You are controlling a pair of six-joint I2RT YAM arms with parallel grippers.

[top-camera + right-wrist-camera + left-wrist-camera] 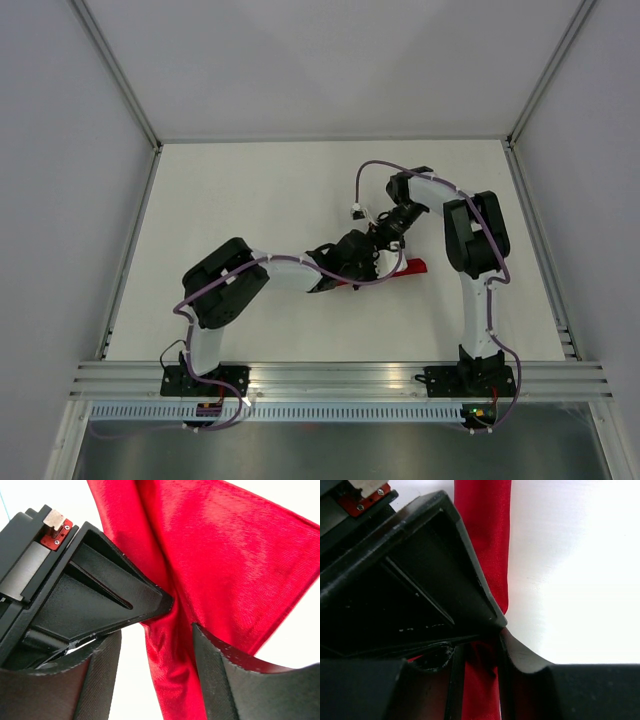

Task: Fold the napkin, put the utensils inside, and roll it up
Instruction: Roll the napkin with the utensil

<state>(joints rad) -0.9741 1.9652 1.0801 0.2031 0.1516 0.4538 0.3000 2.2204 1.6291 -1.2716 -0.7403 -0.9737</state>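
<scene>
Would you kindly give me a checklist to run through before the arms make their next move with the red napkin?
1. Left gripper closed on the napkin: ok, cloth fills its narrow gap.
2. Right gripper free of the cloth: not ok, it is open, but the napkin runs between its fingers.
3. Utensils inside: cannot tell, none in view.
4. Roll finished: not ok, much of the cloth spreads unrolled.
5. Grippers clear of each other: cannot tell, they crowd together.

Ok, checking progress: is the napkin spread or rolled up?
Not spread: the napkin is a narrow band in the left wrist view; one end fans wider. Rolled or just folded, cannot tell.
</scene>
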